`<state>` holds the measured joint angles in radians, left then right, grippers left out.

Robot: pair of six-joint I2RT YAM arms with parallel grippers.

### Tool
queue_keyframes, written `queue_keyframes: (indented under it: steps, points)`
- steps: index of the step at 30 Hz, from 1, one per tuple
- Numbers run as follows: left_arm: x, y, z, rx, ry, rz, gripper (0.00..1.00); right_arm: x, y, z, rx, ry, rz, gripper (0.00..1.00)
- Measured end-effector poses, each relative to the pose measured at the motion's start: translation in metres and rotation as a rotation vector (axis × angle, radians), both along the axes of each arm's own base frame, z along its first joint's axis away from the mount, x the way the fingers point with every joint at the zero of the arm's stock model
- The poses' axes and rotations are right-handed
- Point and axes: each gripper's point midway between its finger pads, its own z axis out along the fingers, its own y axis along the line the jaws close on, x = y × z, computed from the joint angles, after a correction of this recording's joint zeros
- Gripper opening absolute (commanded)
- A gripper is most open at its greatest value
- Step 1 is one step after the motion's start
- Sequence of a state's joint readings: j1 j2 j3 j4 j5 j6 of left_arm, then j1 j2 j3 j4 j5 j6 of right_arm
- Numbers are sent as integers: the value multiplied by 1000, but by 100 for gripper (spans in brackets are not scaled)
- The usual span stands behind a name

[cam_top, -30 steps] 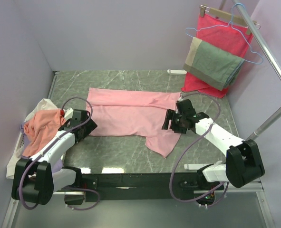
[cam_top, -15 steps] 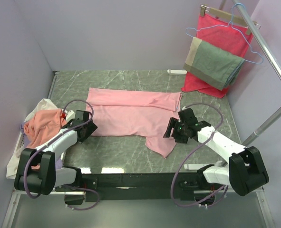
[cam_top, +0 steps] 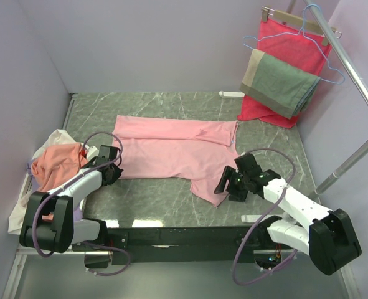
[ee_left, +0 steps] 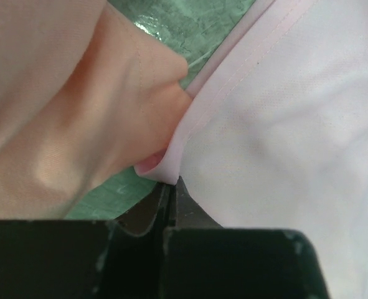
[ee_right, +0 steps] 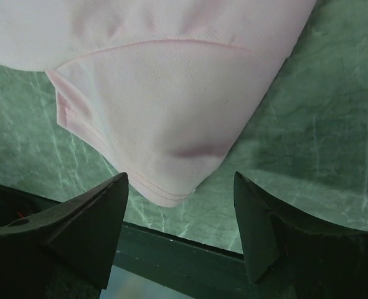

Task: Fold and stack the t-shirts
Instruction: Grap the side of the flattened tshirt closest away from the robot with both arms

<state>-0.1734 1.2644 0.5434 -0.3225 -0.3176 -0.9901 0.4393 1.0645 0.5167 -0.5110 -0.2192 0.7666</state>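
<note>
Marble table (cam_top: 171, 106): the pink t-shirt (cam_top: 171, 146) lies spread at centre, apparently laid out for folding. Salmon-orange shirt (cam_top: 50, 167) is heaped at the left edge. Left gripper (cam_top: 114, 170) is clamped on the pink hem. Right gripper (cam_top: 223, 182) hangs wide apart over the near sleeve (ee_right: 165, 143), close to the front edge; bare marble lies rightward.

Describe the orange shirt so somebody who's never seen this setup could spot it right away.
From the green marble table, look to its left edge, where clothes are heaped by the wall. The salmon-orange t-shirt lies crumpled atop that heap, just left of the left gripper. It is the only orange piece: a white garment lies beneath, and the light pink t-shirt is spread flat mid-table.
</note>
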Motion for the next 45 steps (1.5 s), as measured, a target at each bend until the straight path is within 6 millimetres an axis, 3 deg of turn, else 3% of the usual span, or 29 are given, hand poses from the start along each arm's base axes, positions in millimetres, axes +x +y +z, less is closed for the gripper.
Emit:
queue_keyframes:
  steps: [6, 11, 12, 15, 16, 17, 22, 30, 39, 45]
  points:
    - [-1, -1, 1, -4, 1, -5, 1, -17, 5, -14, 15, 72, 14, 73]
    - [-2, -1, 6, -3, -10, -11, 1, -18, 15, -19, 50, 88, 20, 59]
    - [-2, -1, 6, -3, -12, -11, 1, -17, 18, -19, 57, 88, 20, 53]
    - [-2, -1, 7, -2, -12, -14, 1, -15, 23, -23, 75, 89, 23, 21]
    - [-2, -1, 7, -3, -11, -15, 1, -15, 24, -25, 72, 92, 22, 3]
    - [-3, -1, 6, -3, -8, -18, 1, -16, 23, -28, 67, 101, 17, 0]
    - [-6, -2, 7, -6, 3, -34, 1, -15, 15, -27, 29, 80, -4, 0]
    - [-8, -8, 31, -36, -45, -66, 1, 8, -5, 18, -42, -96, -91, 0]
    - [-10, -17, 38, -80, -54, -98, 1, 10, -27, 29, -133, -122, -143, 0]
    - [-1, -19, 49, -76, -73, -109, 1, 35, -25, 59, -123, -204, -144, 0]
